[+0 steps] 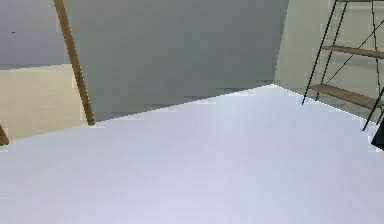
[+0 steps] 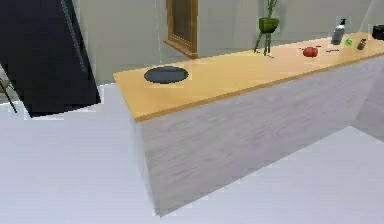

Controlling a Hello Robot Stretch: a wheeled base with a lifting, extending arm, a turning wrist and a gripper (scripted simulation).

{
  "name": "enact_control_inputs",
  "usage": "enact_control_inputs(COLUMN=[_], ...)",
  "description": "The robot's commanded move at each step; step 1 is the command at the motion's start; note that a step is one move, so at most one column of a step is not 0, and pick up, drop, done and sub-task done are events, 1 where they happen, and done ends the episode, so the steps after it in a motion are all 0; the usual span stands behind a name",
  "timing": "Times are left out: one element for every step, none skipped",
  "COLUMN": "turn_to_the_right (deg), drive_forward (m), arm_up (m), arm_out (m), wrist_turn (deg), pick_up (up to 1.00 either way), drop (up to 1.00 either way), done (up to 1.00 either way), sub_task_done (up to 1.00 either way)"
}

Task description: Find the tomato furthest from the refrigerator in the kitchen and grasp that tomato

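Pale floor (image 2: 70, 170) lies nearest me. Beyond it, a wooden-topped counter (image 2: 240, 72) carries a dark round dish (image 2: 166, 74) at its left end. A small red tomato (image 2: 311, 50) sits near its right end, beside a potted plant (image 2: 268, 25). I cannot tell my gripper's state.

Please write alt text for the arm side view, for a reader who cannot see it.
A long counter with a wooden top runs across a pale floor. On it stand a dark round dish, a green plant, a small red thing and a bottle. A tall dark block stands left of it.
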Motion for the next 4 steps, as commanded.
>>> enact_control_inputs(turn_to_the_right=[27.0, 0.0, 33.0, 0.0], drive_forward=[0.0, 0.55, 0.0, 1.0], arm_up=[0.0, 0.0, 0.0, 0.0], arm_out=[0.0, 0.0, 0.0, 0.0], wrist_turn=[0.0, 0.0, 0.0, 0.0], pick_up=[0.0, 0.0, 0.0, 0.0], drop=[0.0, 0.0, 0.0, 0.0], done=[0.0, 0.0, 0.0, 0.0], sub_task_done=[0.0, 0.0, 0.0, 0.0])
